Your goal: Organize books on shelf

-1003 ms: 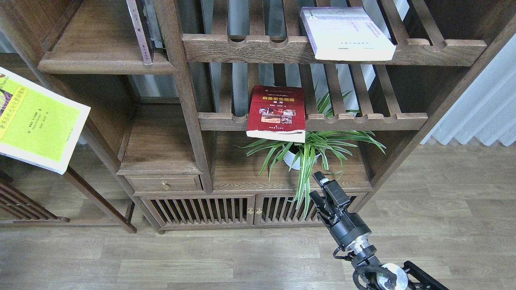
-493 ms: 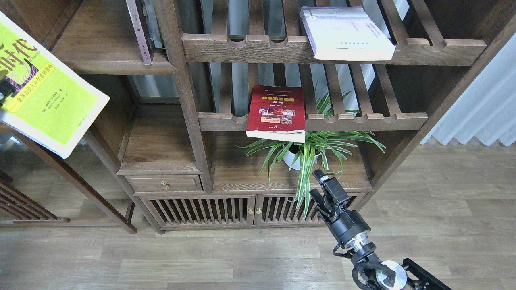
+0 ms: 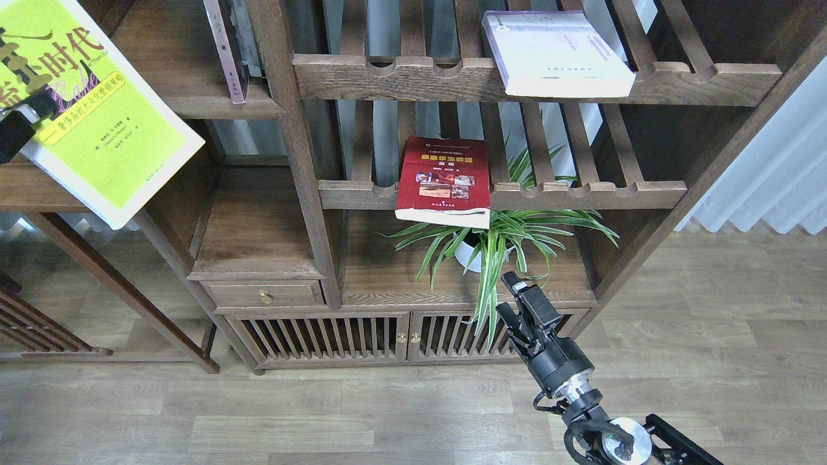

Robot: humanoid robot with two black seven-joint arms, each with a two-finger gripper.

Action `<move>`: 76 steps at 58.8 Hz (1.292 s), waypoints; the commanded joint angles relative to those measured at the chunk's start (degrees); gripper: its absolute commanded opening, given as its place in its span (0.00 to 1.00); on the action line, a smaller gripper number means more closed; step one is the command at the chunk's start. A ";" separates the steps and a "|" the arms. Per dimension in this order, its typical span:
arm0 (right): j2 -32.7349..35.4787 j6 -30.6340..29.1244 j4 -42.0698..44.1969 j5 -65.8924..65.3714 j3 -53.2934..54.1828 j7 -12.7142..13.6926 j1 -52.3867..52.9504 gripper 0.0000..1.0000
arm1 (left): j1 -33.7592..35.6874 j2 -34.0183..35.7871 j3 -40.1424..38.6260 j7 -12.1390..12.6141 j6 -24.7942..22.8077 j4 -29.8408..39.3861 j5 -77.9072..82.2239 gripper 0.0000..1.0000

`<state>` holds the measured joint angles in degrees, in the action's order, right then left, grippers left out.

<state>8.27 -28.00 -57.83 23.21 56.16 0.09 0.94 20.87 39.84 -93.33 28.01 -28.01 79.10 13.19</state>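
Left gripper (image 3: 19, 126) clamps yellow-green book (image 3: 97, 110); potted plant (image 3: 491, 239) fronts right gripper (image 3: 517, 303).

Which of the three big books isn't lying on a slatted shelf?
The yellow-green book at far left, held up in the air by the left claw. The red book and the white book both lie flat on slatted shelves.

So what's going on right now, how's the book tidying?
Left gripper holding yellow-green book, lifted near solid shelf. Right gripper low, empty, fingers apart. Red book and white book lie on slatted shelves. Upright books already on solid shelf.
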 commanded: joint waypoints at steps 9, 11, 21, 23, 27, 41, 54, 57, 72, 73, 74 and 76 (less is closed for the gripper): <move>-0.18 0.00 0.00 0.00 0.00 0.09 0.11 0.98 | 6.99 2.17 4.91 -0.01 0.01 0.00 -0.09 0.04; -0.18 0.00 0.00 0.00 0.00 0.00 0.12 0.98 | 7.96 2.26 5.61 -0.01 0.01 0.00 -0.09 0.04; -0.18 0.00 0.00 0.00 0.00 0.00 0.12 0.98 | 15.78 2.43 9.65 -0.01 0.01 -0.52 -0.53 0.04; -0.09 0.00 0.00 0.00 0.00 0.00 0.12 0.98 | 16.92 2.43 9.92 -0.01 0.01 -0.70 -0.53 0.04; -0.09 0.00 0.00 0.08 0.00 0.00 0.12 0.98 | 18.94 2.52 10.10 -0.01 0.01 -0.96 -0.62 0.04; -0.09 0.00 -0.09 0.08 0.00 0.00 0.03 0.98 | 20.44 4.02 10.01 -0.01 0.01 -4.04 -0.01 0.04; -0.18 0.00 -0.18 0.08 0.00 0.00 0.03 0.98 | 22.81 2.44 9.57 -0.01 0.01 -9.13 4.91 0.04; -0.18 0.00 -0.26 0.08 0.00 0.00 0.03 0.98 | 23.69 1.38 9.57 -0.01 0.01 -10.10 5.79 0.04; -0.18 0.00 -0.44 0.08 0.00 0.00 -0.15 0.98 | 29.84 -5.91 11.15 -0.01 0.01 -16.25 10.80 0.04; -0.18 0.00 -0.44 0.08 0.00 0.00 -0.15 0.98 | 30.37 -6.52 11.50 -0.01 0.01 -16.78 11.33 0.04; -0.18 0.00 -0.44 0.08 0.00 0.00 -0.15 0.98 | 30.72 -6.79 11.59 -0.01 0.01 -17.13 11.59 0.04; -0.18 0.00 -0.44 0.17 0.00 0.00 -0.06 0.98 | 31.69 -7.49 11.94 -0.01 0.01 -18.01 12.56 0.04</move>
<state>8.08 -28.00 -58.26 23.29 56.16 0.10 0.87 49.77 35.03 -82.57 28.00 -28.00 63.62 23.26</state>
